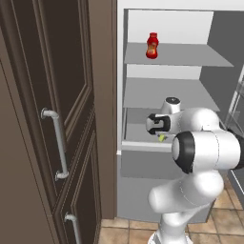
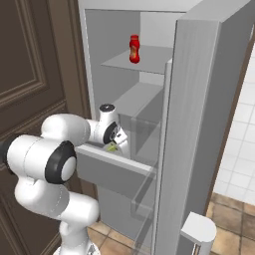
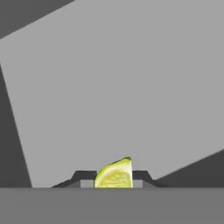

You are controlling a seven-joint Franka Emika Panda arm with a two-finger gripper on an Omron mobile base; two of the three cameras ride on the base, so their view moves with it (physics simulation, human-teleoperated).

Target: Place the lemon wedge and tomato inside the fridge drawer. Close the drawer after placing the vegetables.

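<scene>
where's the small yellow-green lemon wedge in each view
Left base view: small yellow-green lemon wedge right of centre, under the wrist, above the pale grey fridge drawer.
Right base view: left of centre.
Hand view: bottom centre, in the gripper.
Shared landmark: red sauce bottle.

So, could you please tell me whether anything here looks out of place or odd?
Nothing stands out. The gripper is shut on the lemon wedge above the open drawer. A red bottle stands upright on a fridge shelf. No spills or damage are visible.
</scene>
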